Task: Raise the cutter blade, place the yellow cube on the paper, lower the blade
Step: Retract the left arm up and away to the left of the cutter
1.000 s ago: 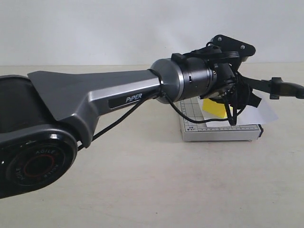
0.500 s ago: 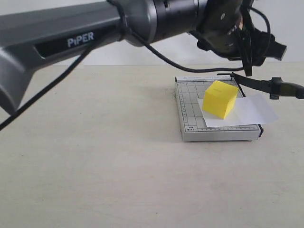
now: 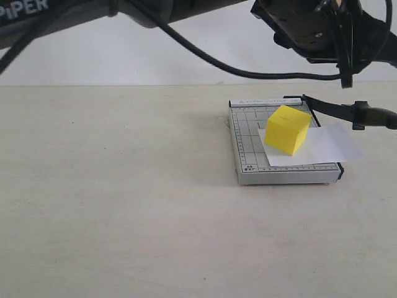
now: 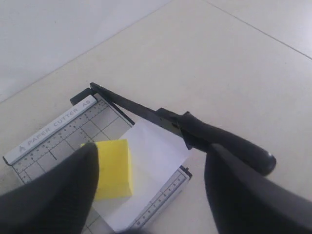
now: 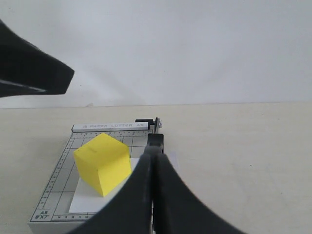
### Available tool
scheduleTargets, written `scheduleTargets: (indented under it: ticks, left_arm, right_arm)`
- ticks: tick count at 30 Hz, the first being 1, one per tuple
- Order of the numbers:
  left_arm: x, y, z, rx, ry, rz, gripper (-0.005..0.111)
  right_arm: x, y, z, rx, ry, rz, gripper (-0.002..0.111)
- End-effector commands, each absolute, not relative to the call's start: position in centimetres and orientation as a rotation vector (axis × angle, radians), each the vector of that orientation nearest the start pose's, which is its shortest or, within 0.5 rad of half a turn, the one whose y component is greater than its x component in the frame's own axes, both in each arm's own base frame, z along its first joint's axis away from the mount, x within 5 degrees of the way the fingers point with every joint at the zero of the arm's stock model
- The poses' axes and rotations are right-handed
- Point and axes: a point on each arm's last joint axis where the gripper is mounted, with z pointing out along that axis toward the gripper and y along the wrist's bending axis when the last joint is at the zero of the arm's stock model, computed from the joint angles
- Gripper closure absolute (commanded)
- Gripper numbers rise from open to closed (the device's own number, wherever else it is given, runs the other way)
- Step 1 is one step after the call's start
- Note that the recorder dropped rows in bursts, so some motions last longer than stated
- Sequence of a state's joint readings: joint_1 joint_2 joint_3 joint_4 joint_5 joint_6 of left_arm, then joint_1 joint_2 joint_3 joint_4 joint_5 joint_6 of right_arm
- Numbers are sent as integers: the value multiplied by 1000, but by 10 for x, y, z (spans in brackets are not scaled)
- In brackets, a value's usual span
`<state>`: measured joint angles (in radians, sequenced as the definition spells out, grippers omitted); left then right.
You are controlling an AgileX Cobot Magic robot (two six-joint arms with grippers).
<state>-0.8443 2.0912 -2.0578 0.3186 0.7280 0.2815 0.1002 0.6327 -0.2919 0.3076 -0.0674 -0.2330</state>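
The yellow cube (image 3: 287, 129) sits on the white paper (image 3: 325, 146), which lies on the grey gridded cutter base (image 3: 248, 149). The blade (image 3: 329, 107) stands raised at a low angle, its black handle (image 4: 229, 144) free at the end. My left gripper (image 3: 332, 31) hangs open well above the cutter; in the left wrist view its gap (image 4: 151, 204) frames the cube (image 4: 114, 168) and the paper (image 4: 156, 161). My right gripper (image 5: 155, 148) is shut, nothing seen between its fingers (image 5: 131, 195), lined up with the blade behind the handle. The cube (image 5: 103, 163) shows left of it.
The cutter stands on a pale table (image 3: 124, 205) before a white wall. The left arm's dark body and cable (image 3: 186, 37) cross the top of the exterior view. The left gripper's dark shape (image 5: 29, 73) shows at the right wrist view's upper left.
The left gripper, low over the cube a second ago, has let go and risen up and to the right. The cube stays on the paper. The blade has not moved.
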Motion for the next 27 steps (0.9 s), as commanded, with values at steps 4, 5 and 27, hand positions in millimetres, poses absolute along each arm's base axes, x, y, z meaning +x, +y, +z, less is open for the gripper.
scheduleTargets:
  ticks: [4,5,27]
  left_arm:
    - [308,-333,351,1332,1709,47,51]
    - [303,-328,351,1335,1702,43,51]
    - [129,-146,336,1109,1453,-239,51]
  right_arm:
    - [132,12,262,-15,1757,104,108]
    - [132,12,262,-15,1757,104,108]
    - [132,12,262,-15,1757,104,108]
